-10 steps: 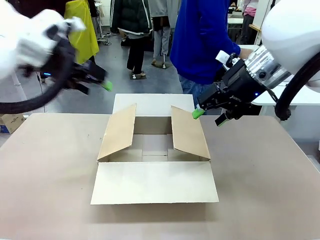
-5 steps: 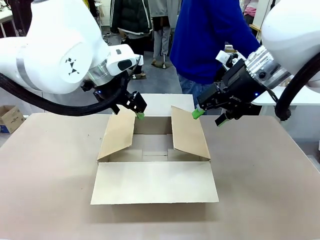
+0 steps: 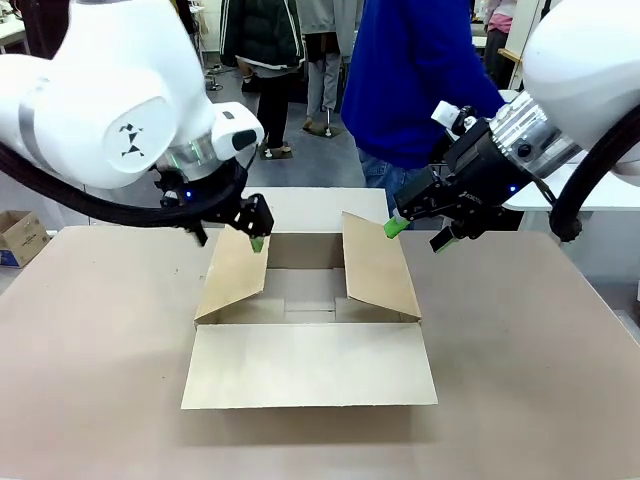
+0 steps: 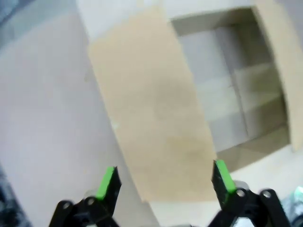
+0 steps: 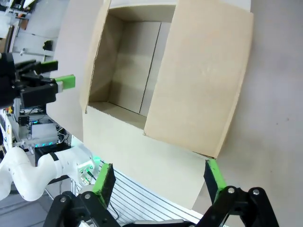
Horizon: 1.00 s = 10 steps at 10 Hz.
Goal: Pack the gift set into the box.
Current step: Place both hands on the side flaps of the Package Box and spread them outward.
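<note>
— where does the box stand?
— the brown cardboard box (image 3: 310, 300) sits at the middle of the table (image 3: 90, 380) with all four flaps open. the near flap (image 3: 310, 365) and the far flap (image 3: 305, 208) lie spread outward, while the left flap (image 3: 237, 265) and the right flap (image 3: 380, 265) slant up at the sides.
— and the two arms?
— the left gripper (image 3: 230, 235) hangs over the near end of the left flap, its fingers spread wide with nothing between them. its wrist view looks down on that flap and the box floor past it, blurred. the right gripper (image 3: 418, 235) hovers well above the near end of the right flap, likewise parted and holding nothing.
— anyone else in the frame?
— a person (image 3: 410, 80) in a blue top stands at the far side of the table, behind the right gripper.
</note>
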Tool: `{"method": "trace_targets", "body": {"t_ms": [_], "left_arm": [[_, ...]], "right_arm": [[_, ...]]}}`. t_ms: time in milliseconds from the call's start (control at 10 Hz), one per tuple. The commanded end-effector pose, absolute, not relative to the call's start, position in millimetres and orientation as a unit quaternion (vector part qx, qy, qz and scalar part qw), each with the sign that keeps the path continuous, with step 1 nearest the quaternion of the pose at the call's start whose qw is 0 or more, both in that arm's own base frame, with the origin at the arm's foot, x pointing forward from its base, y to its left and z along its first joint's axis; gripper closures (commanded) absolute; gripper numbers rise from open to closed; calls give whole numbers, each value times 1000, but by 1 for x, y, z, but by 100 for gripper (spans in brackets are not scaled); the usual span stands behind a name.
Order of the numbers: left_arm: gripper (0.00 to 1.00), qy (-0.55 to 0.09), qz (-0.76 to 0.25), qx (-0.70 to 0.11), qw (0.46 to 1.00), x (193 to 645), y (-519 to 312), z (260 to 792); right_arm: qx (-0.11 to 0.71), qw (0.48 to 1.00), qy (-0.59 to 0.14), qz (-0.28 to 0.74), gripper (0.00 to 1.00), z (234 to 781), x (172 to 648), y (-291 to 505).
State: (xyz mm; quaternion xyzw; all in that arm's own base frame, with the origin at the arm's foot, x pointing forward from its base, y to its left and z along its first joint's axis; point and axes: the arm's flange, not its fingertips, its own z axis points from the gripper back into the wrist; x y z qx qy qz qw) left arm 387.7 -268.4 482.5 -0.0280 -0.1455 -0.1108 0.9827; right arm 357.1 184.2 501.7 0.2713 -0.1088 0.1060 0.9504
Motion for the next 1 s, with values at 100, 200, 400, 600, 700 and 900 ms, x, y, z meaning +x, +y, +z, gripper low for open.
{"method": "trace_targets", "body": {"t_ms": [100,200,400,600,700,900], "left_arm": [[0,-70,-62,25,995,390,-313,492],[0,-68,-76,26,994,399,-327,491],[0,-55,19,124,990,427,-353,481],[0,-56,35,157,985,444,-369,469],[0,-53,58,169,982,456,-374,461],[0,-42,54,174,982,475,-381,445]], "right_arm": [[261,954,-112,94,0,502,354,186],[261,954,-112,94,0,502,354,186],[261,954,-112,94,0,502,354,186],[261,954,-112,94,0,502,354,186],[261,954,-112,94,0,502,354,186],[261,954,-112,94,0,502,354,186]]}}
